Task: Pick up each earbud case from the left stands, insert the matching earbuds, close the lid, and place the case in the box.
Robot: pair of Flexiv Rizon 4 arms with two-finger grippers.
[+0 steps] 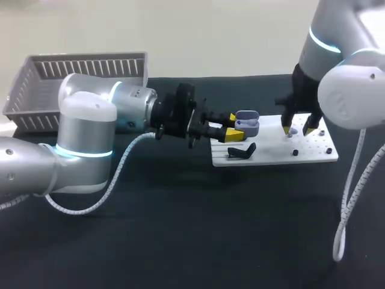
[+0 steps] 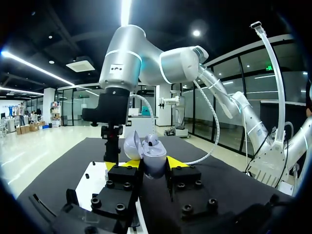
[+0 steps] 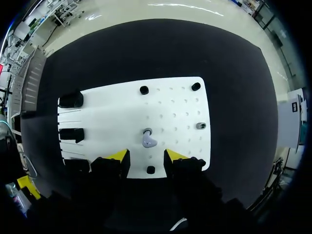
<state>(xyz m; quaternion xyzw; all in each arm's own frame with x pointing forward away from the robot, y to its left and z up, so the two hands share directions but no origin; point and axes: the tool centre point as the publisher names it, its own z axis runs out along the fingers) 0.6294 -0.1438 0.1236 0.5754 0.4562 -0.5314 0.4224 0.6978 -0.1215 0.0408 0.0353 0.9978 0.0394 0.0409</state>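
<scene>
My left gripper (image 1: 234, 126) is shut on a lavender earbud case (image 1: 248, 122), held over the left end of the white board (image 1: 313, 158). In the left wrist view the case (image 2: 155, 161) sits between the yellow tips of the left gripper (image 2: 147, 164) with its lid (image 2: 132, 146) swung open. My right gripper (image 1: 298, 129) hangs open just above the board. A lavender earbud (image 3: 148, 141) rests on a peg on the board, just ahead of the gap in the right gripper (image 3: 147, 157), untouched by either finger.
A grey slatted basket (image 1: 78, 75) stands at the back left. Black stands (image 3: 71, 100) line the board's left end, one showing below the case (image 1: 242, 151). Small black pegs (image 3: 144, 90) dot the board. Black tabletop surrounds the board.
</scene>
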